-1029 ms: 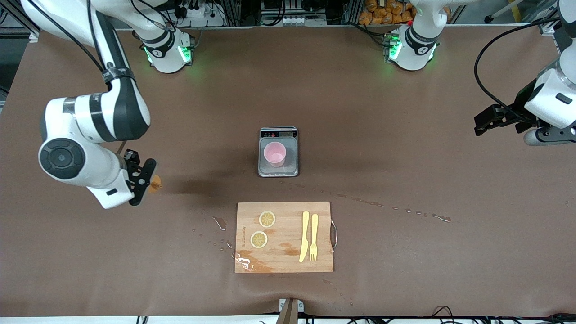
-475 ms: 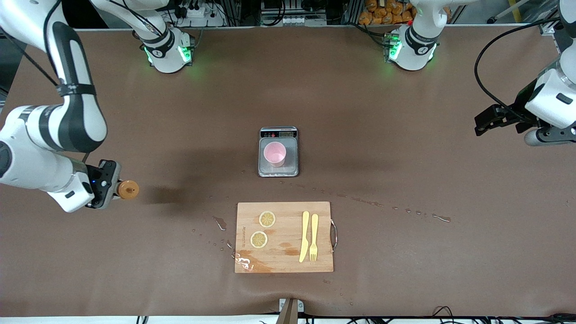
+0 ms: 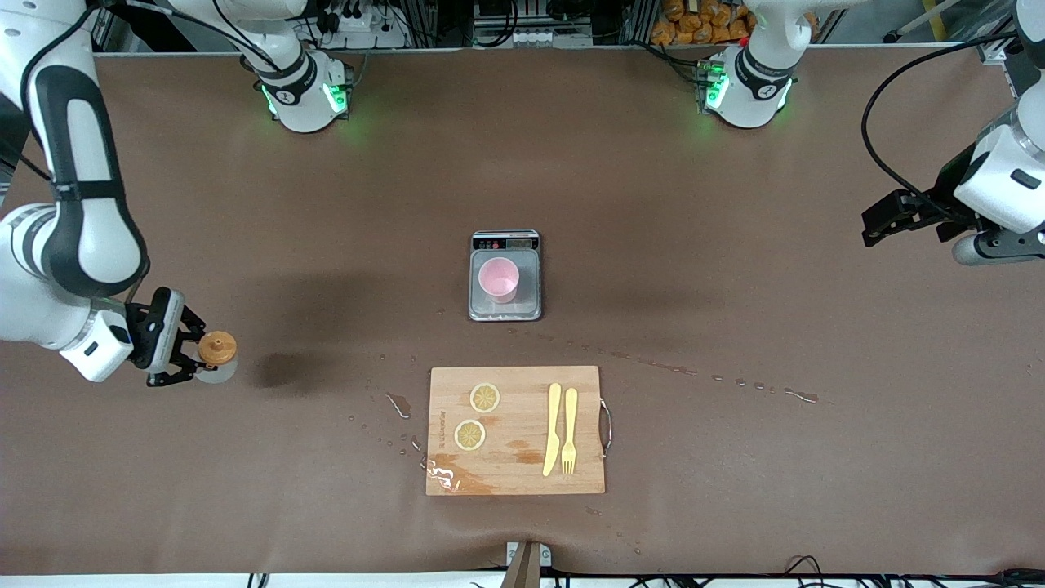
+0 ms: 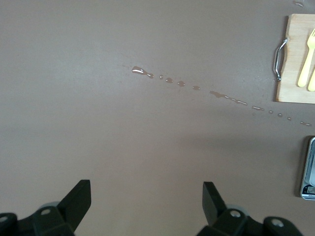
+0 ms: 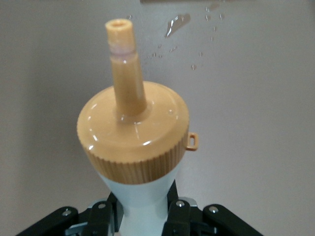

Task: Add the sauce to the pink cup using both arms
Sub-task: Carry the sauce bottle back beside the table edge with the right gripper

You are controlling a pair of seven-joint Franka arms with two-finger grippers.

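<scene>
The right gripper (image 3: 194, 357) is clamped on the sauce bottle (image 3: 217, 356) over the right arm's end of the table (image 3: 326, 204), and the right wrist view shows the two fingers (image 5: 172, 209) pressed against the whitish neck just below the orange cap. The bottle stands upright in the grip, its open nozzle pointing up. The pink cup (image 3: 498, 278) is well away from that gripper, toward the middle of the table, sitting upright on the plate of the scale (image 3: 505, 276). Also clear of the gripper, and nearer the front camera than the cup, lies the wooden cutting board (image 3: 516, 430) with two lemon slices (image 3: 485, 398), a yellow knife (image 3: 553, 428) and a yellow fork (image 3: 569, 430) on it. A scatter of droplets (image 3: 398, 404) wets the table between the gripper and the board. The left gripper (image 3: 886, 219) waits over the left arm's end of the table, jaws spread wide with nothing between them; under it in the left wrist view a trail of drops (image 4: 197, 87) runs off toward the board's metal handle (image 4: 278, 60).
</scene>
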